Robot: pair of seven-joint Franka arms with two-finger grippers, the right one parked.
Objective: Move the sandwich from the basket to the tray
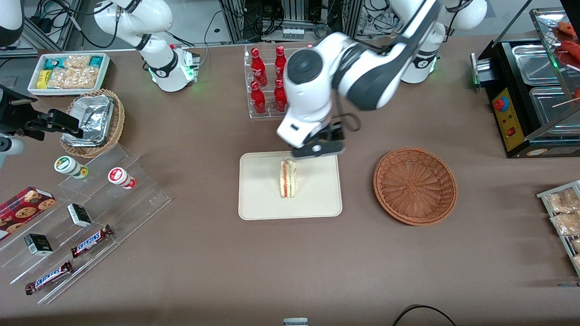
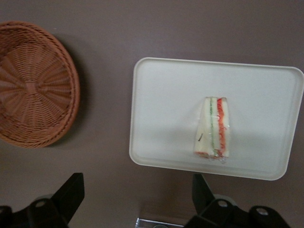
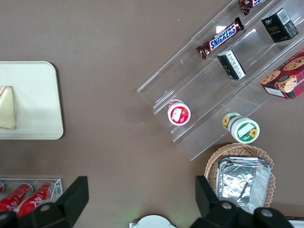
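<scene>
now the sandwich (image 1: 288, 178) lies on the tray (image 1: 258, 199), its long axis running toward the front camera, beneath the hand (image 2: 137, 199), fingers spread wide and empty, basket (image 1: 414, 185) beside.

The sandwich (image 3: 7, 108) lies on the tray (image 3: 40, 99), well apart from the acrylic shelf (image 3: 209, 80).

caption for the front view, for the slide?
Sandwich lies on the tray; basket empty; open gripper above the tray's edge.

Bright even overhead light, soft shadows, sharp focus
</scene>
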